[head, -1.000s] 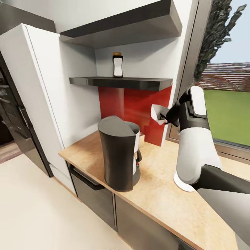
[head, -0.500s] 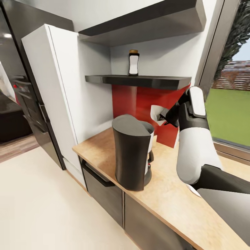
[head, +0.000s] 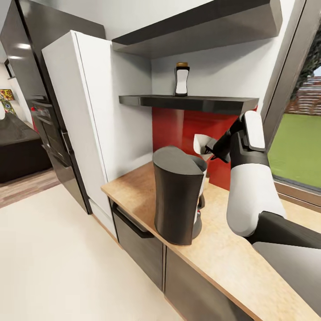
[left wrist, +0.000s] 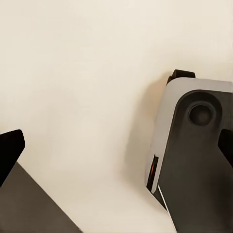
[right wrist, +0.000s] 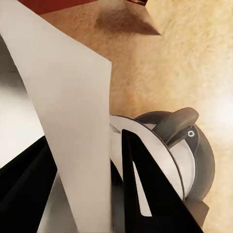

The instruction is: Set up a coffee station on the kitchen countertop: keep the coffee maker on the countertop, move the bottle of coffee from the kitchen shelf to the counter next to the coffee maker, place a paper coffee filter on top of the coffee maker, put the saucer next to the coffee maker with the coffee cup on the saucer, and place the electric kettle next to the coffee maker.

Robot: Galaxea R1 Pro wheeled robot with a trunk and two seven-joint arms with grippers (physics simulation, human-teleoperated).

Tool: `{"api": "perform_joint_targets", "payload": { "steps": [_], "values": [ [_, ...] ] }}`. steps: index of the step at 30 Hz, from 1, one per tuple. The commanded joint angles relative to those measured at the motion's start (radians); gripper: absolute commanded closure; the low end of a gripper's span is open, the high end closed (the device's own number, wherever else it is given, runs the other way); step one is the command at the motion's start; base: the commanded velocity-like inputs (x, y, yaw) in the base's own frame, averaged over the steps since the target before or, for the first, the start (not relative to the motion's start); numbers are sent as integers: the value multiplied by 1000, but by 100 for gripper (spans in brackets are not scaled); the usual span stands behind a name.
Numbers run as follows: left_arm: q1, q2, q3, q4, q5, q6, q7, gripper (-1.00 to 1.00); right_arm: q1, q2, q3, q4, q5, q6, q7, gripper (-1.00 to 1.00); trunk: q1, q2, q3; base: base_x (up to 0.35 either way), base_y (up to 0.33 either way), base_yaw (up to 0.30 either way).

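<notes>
My right end effector is clamped on the paper filter, fingers together on its edge. The filter hangs just above and beside the coffee maker, not touching it. In the right wrist view the filter is a big white sheet between my fingers, with the coffee maker's basket and dark handle below on the bench.

Handling, my guess: the filter is very light, thin and floppy, crushes easily and could slip or drift on release. It needs a light pinch on the rim and a low drop over the basket. The coffee maker looks heavy and stable.

The coffee bottle stands on the shelf, well above and beyond the end effector. It is small, rigid and probably smooth; I'd take it at the waist.

My left end effector has dark fingertips at the frame edges, wide apart, holding nothing, over pale floor.

Hard to see: the basket opening is hidden from the head view by the coffee maker's body, and the filter covers much of the right wrist view.
</notes>
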Motion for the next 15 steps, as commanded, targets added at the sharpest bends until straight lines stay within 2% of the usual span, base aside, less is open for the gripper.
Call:
{"api": "perform_joint_targets", "payload": {
  "steps": [1,6,9,15],
  "values": [
    [-1,0,4,1,2,-4,0,-100,-1,1,-3,-1,-8,10,-9,100,1,-2,-2,0,0,2],
    [-1,1,4,1,2,-4,0,-100,-1,1,-4,-1,-8,10,-6,100,1,-2,-2,0,0,0],
    [0,0,4,0,3,-4,1,-100,-4,1,-6,-18,-25,10,-6,100,1,-2,-2,0,0,0],
    [0,-1,4,0,4,-4,2,-100,-4,-1,0,-43,9,10,-11,100,1,-2,-2,0,0,0]
  ]
}}
